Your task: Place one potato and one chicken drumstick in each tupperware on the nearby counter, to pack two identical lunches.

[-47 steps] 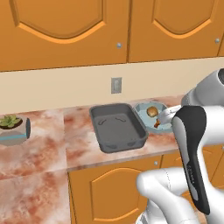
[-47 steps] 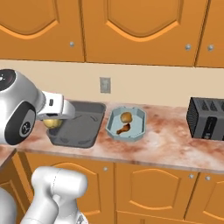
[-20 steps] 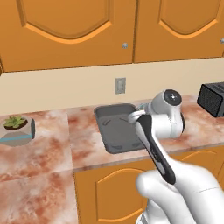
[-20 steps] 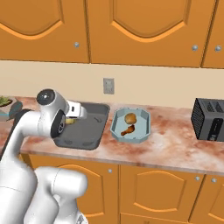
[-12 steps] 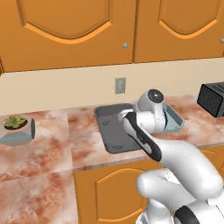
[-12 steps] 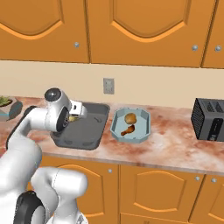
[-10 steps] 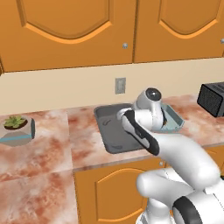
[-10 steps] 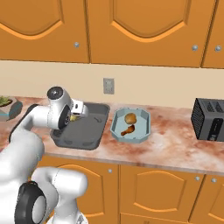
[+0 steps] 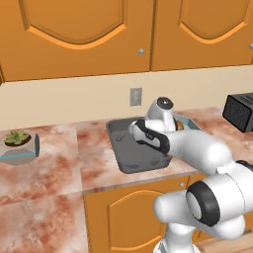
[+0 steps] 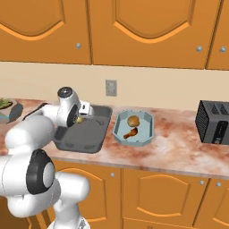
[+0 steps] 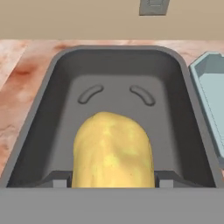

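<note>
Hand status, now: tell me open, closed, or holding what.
Hand: closed on the yellow potato, held over the dark grey tupperware.

**What sits around my workspace**

Off to my right, a black toaster (image 10: 214,121) stands against the wall. To my far left I see a small potted succulent (image 9: 19,145). A wall outlet (image 10: 111,87) sits below the orange upper cabinets (image 9: 79,34).

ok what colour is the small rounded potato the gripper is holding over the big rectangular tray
Yellow, a bit mottled. The small rounded potato shows best in the hand view, above the dark grey rectangular tray.
</note>
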